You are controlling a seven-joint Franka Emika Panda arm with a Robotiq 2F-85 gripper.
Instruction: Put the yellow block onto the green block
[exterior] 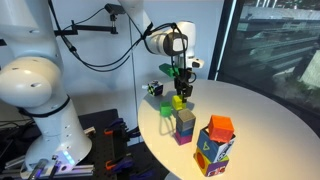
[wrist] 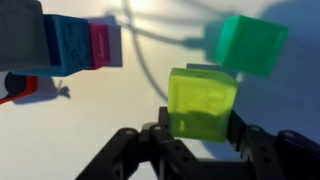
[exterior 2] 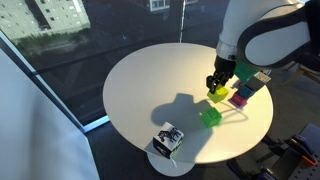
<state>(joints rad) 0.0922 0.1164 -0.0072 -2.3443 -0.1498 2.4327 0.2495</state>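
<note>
Status: task part done. The gripper [wrist: 203, 122] has its jaws closed on the yellow block [wrist: 203, 100], one pad flat against each side, low in the centre of the wrist view. In an exterior view the yellow block [exterior 2: 217, 93] appears lifted clear of the round white table [exterior 2: 140, 90]. The green block [wrist: 250, 43] sits alone on the table at the upper right of the wrist view, near the held block but not under it.

Outstanding, in my judgement: carry across, line up over the green block, lower, release.

Both blocks are small smooth cubes with flat faces and crisp edges, likely hard plastic or painted wood. A stack of grey, blue and pink blocks [wrist: 70, 45] occupies the upper left, uninvolved
</note>
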